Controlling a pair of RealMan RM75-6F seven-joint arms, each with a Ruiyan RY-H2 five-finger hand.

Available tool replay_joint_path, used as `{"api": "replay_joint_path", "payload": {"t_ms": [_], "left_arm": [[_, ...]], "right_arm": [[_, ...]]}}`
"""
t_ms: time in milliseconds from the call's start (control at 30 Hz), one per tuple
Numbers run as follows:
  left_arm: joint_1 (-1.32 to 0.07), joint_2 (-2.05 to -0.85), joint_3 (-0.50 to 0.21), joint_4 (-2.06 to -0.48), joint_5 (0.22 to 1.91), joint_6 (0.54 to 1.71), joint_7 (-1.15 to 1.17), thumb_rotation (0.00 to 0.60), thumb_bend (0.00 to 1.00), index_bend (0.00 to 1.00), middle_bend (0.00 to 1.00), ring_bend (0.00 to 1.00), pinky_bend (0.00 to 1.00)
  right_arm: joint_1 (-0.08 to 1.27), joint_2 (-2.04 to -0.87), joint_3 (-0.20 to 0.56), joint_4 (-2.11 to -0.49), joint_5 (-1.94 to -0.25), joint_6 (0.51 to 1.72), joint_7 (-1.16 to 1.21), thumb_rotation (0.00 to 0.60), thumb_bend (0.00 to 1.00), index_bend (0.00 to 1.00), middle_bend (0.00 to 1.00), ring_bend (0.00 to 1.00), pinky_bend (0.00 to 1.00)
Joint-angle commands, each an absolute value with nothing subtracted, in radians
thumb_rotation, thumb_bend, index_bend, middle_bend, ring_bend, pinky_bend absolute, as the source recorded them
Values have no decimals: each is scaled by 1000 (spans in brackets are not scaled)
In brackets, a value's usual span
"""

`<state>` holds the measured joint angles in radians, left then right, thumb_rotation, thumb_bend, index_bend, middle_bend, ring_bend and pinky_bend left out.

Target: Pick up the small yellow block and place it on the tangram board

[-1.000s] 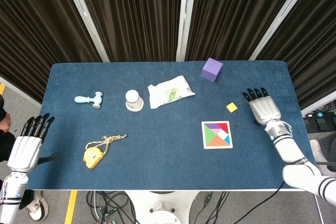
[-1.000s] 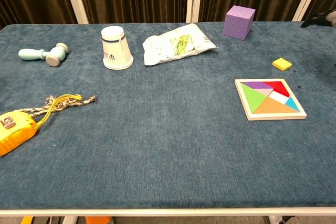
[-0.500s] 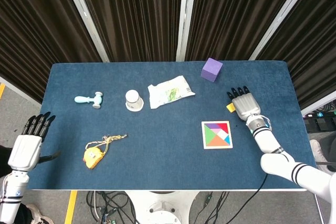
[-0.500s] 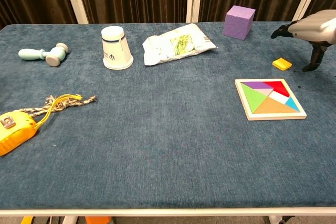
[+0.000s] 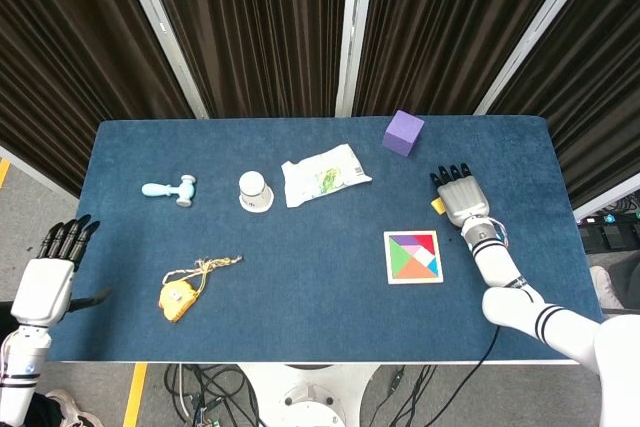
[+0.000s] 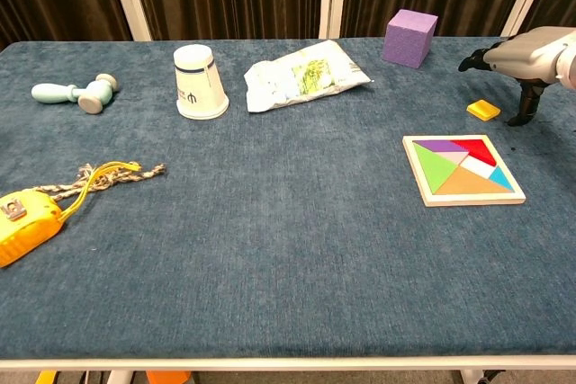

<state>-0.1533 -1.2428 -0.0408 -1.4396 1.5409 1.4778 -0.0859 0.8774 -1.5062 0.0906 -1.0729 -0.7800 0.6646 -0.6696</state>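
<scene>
The small yellow block point(image 6: 483, 110) lies flat on the blue table, behind the tangram board point(image 6: 463, 169); in the head view more than half of the block point(image 5: 437, 205) shows beside my right hand. My right hand point(image 6: 519, 58) hovers just above and right of the block, fingers spread, thumb pointing down beside it, holding nothing; from above the right hand point(image 5: 459, 197) covers only part of the block. The tangram board point(image 5: 412, 256) with its coloured pieces sits in front. My left hand point(image 5: 48, 274) stays off the table's left edge, fingers extended and empty.
A purple cube point(image 6: 409, 38) stands behind the block at the back. A crumpled wrapper point(image 6: 301, 75), an upturned white cup point(image 6: 199, 82) and a pale blue toy hammer point(image 6: 75, 92) line the back. A yellow tape measure point(image 6: 25, 225) with cord lies front left.
My right hand has swung in from the right edge to over the yellow block, then settled slightly lower and closer. The left hand barely shifted.
</scene>
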Motion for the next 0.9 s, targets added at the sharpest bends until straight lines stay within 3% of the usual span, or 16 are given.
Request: {"api": "replay_joint_path", "payload": {"t_ms": [33, 900], "left_arm": [[-152, -1242, -40, -1438, 1539, 1477, -90, 600, 0, 35, 0, 0, 0], [-158, -1248, -31, -1428, 1539, 1455, -99, 600, 0, 36, 0, 0, 0]], "right_arm": [[880, -1524, 88, -1049, -805, 656, -640, 600, 134, 7, 0, 0, 0], [867, -1555, 85, -976, -892, 644, -523, 600, 176, 332, 0, 0, 0]]}}
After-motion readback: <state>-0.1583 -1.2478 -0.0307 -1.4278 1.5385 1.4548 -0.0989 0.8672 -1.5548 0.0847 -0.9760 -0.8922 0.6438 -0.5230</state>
